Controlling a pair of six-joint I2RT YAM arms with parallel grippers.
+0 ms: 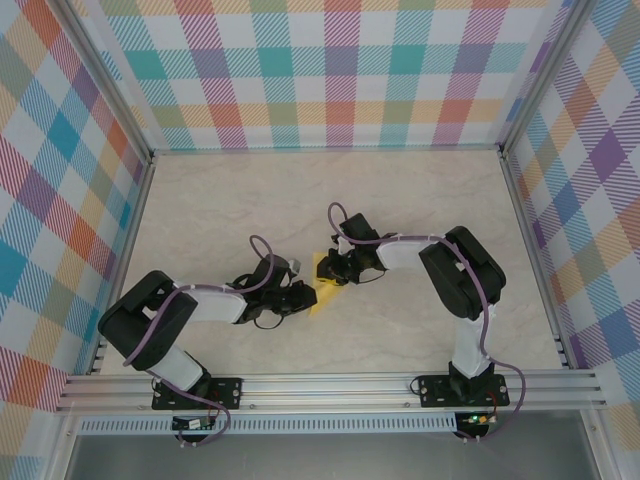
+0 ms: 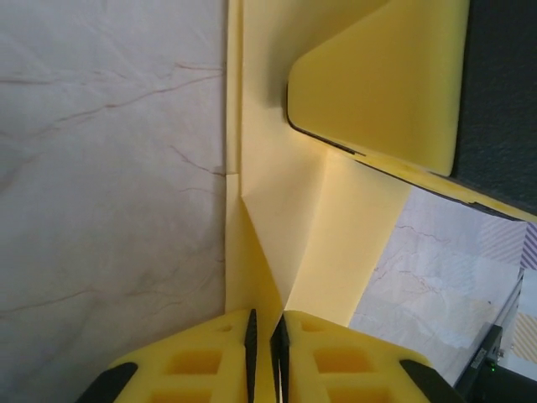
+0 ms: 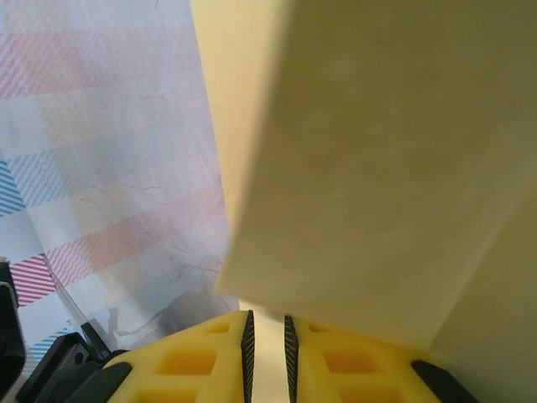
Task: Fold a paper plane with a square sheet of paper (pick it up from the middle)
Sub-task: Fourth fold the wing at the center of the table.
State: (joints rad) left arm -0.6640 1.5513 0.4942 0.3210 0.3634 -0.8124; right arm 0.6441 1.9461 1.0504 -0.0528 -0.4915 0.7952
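Item: square sheet of paper [image 1: 326, 292], yellow, partly folded, at mid-table [image 1: 420, 200], between left gripper [image 1: 303, 297] and right gripper [image 1: 338, 268].
Top view: long axis running near-to-far, slightly slanted; pointed end not discernible.
Left wrist view: layered folds and a diagonal crease, with the folded edge running into the slit between the left pads. Slit narrow; grip or mere contact not determinable.
Right wrist view: jaws nearly closed, not pinching the sheet, with the paper rising close and blurred above.
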